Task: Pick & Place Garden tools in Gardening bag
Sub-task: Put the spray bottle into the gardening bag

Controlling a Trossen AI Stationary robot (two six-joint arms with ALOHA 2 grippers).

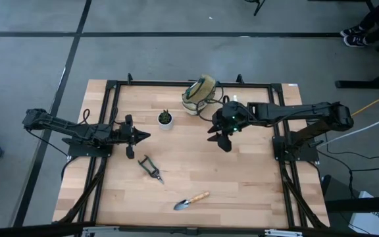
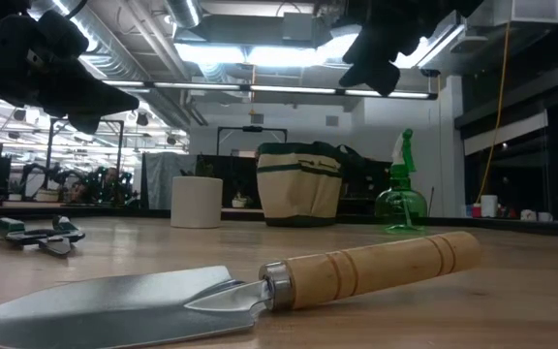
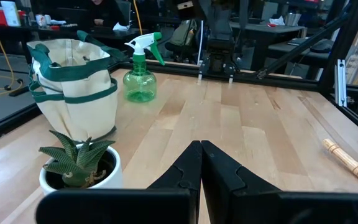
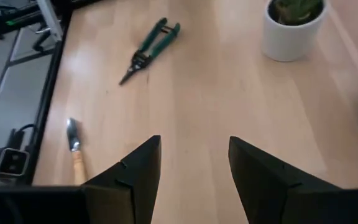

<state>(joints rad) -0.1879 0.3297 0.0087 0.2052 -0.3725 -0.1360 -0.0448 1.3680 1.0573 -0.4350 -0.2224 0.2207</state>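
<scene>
The right end effector (image 1: 224, 138) hangs above the wooden surface (image 1: 242, 178) with its fingers spread apart and nothing between them. The green spray bottle (image 3: 140, 70) stands close by it, right next to the gardening bag (image 1: 199, 95), which sits a bit farther off with its top open. The pruning shears (image 1: 151, 168) lie well away from this end effector, and the trowel (image 1: 191, 200) lies farther still, near the front edge. The left end effector (image 1: 139, 136) waits with its fingers pressed together, holding nothing, with the little plant pot (image 1: 166, 119) just beside it. The bottle looks light and smooth, so it may slip; I think the thin neck under the trigger is the best place to pinch it. The trowel is stiff, and its round wooden handle (image 2: 376, 269) looks easy to grab. The bag is soft and could flop over if bumped.
</scene>
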